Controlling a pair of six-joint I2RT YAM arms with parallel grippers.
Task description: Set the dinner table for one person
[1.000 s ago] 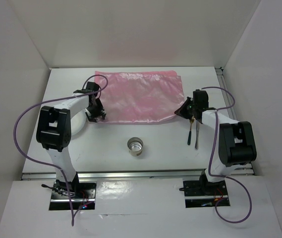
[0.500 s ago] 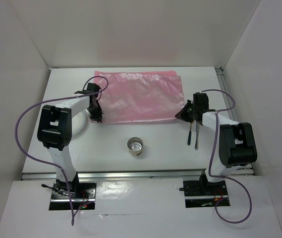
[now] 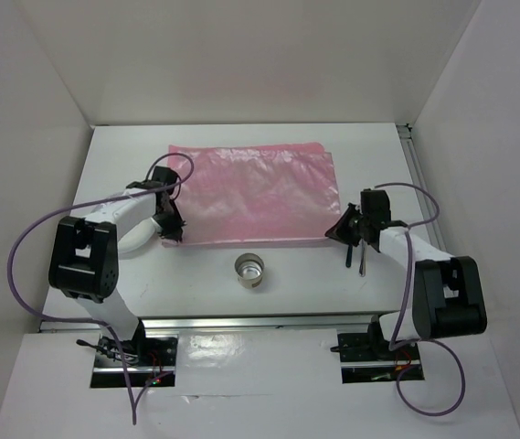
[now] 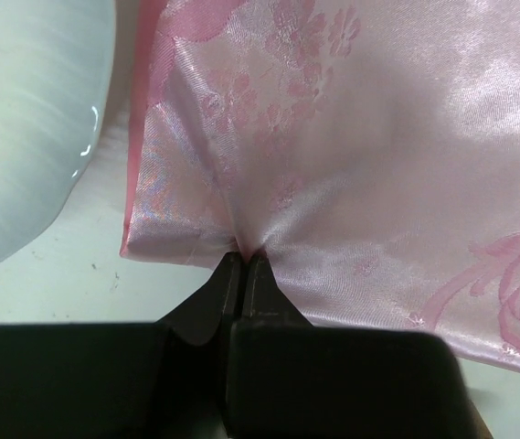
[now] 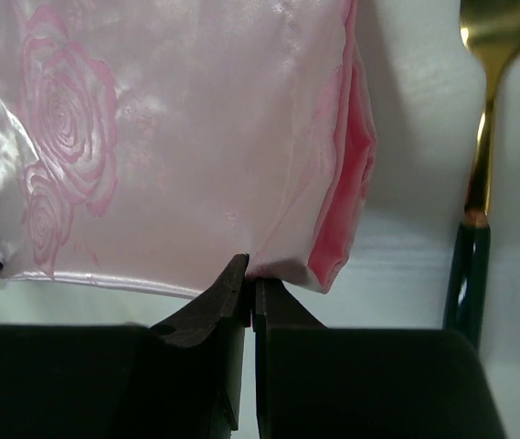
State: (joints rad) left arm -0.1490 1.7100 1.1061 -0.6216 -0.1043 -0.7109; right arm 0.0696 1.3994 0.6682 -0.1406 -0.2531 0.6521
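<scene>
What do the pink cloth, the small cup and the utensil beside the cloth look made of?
The pink cloth: satin-like fabric, glossy, with a woven rose pattern. The cup: probably metal, given its silvery reflective rim. The utensil: polished gold-toned metal neck and a dark glossy handle, possibly resin or enamel.

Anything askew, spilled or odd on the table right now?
Minor only: the pink cloth has its right edge doubled over beside the right pincer, and it puckers where the left pincer pinches its near edge. Nothing spilled or damaged.
</scene>
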